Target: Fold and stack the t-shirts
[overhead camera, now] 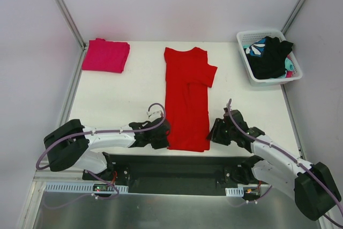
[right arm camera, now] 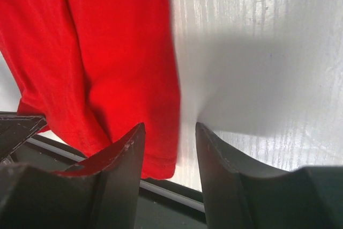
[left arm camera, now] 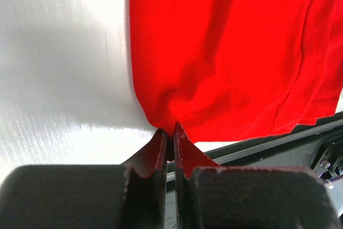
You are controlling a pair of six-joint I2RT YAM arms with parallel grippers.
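Red t-shirt (overhead camera: 186, 100) lies flat on the table (overhead camera: 118, 97), stretching away ahead of both claws. Left claw (left arm camera: 172, 132) pinches its near hem corner tight; right claw (right arm camera: 170, 143) stands spread, the other corner seemingly between its fingers (right arm camera: 120, 170).

A white basket (overhead camera: 252, 36) is set at the far right corner of a white table (overhead camera: 118, 100). A left post (overhead camera: 63, 6) and a right post (overhead camera: 303, 1) are seen at the far corners. A black plate (overhead camera: 177, 171) is fixed along the near edge.

folded shirt (overhead camera: 105, 56): table (overhead camera: 118, 100) back-left | spread shirt (overhead camera: 186, 100): centre | basket (overhead camera: 252, 34): back-right, holding garments (overhead camera: 270, 57), perhaps two
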